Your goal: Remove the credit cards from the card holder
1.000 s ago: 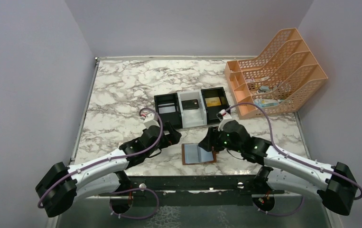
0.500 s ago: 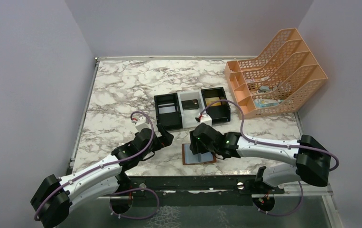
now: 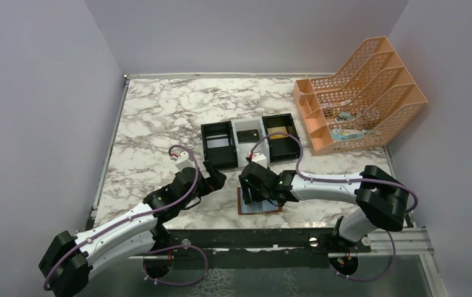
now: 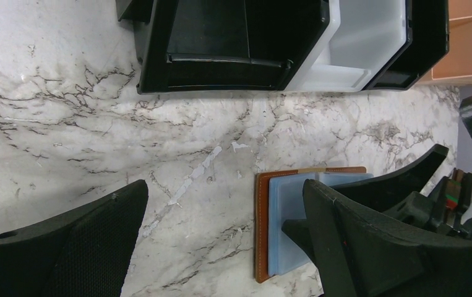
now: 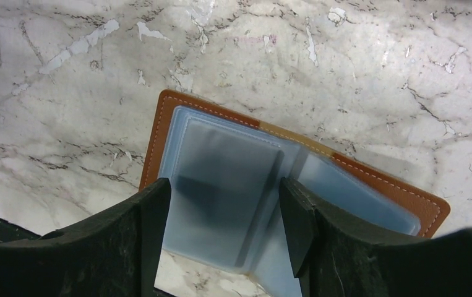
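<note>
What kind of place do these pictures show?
Most likely a robot test booth set up like a desk: a left arm and a right arm are mounted at the edge of a marble-pattern table, plain walls close it in, and an orange file rack stands on it.

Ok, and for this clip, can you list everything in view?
card holder: one, brown with pale blue pockets, lying open at the table's near centre
tray: one, three compartments (black, white, black), just beyond the card holder
pale card: one, whitish, in the tray's left compartment
dark item: one, in the middle compartment, too small to identify
yellowish card: one, in the right compartment, partly behind a cable
file rack: one, orange mesh, far right corner, small items inside
table: one, white-grey marble
left gripper: open, over bare table left of the card holder
right gripper: open, straddling the card holder's blue pocket
</note>
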`<control>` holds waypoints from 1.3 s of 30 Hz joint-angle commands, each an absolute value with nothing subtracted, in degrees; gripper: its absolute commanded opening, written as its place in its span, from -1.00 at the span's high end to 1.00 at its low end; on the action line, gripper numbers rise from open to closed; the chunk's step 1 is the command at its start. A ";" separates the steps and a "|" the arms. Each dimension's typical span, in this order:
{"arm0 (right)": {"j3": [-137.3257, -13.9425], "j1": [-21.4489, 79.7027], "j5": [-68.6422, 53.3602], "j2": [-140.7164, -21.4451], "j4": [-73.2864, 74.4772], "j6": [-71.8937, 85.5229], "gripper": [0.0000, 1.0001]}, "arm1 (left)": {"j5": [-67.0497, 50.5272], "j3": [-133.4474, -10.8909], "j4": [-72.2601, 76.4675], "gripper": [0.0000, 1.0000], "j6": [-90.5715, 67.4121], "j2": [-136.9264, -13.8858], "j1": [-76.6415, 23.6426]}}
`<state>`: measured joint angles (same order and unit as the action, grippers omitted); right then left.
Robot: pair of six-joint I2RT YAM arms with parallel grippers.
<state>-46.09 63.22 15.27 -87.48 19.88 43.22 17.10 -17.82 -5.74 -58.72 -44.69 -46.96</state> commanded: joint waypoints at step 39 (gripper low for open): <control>-25.58 45.42 -21.01 -87.19 -15.42 48.23 0.33 | -10.83 -15.38 24.41 -0.64 -53.35 -60.82 -49.49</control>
